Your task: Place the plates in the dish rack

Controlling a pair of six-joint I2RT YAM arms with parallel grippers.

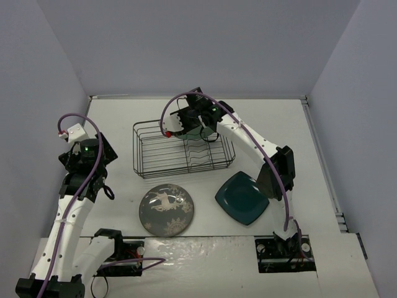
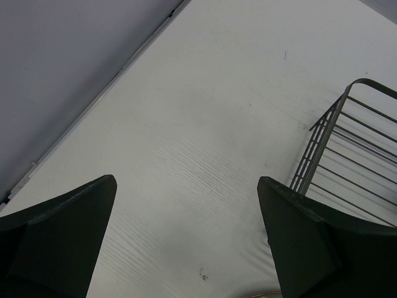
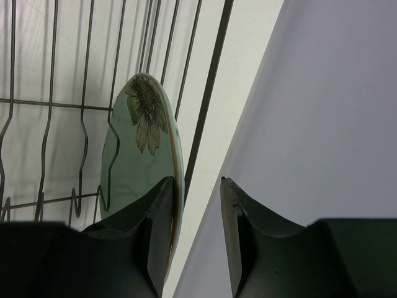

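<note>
Right pincer [image 3: 197,183] is parted, one finger against the rim of the mint plate [image 3: 133,161], which stands on edge at the far side of the rack [image 3: 211,81]; left pincer [image 2: 186,180] gapes empty; deer plate [image 1: 166,210] and teal plate [image 1: 242,197] lie flat on the surface [image 1: 124,112], near the rack; likely stiff, slick, breakable; best pinched at the rim.

top: overhead, far | wrists: close, angled down | shared: apparently dish rack [image 1: 138,152]

Plates — three: one pale mint-green round plate [image 3: 139,167] with a flower motif, just beside the right claw [image 3: 197,186]; one dark teal rounded-square plate [image 1: 242,197] and one dark grey round deer-patterned plate [image 1: 166,210], both well apart from it. Racks — one black wire dish rack [image 1: 155,149].
</note>
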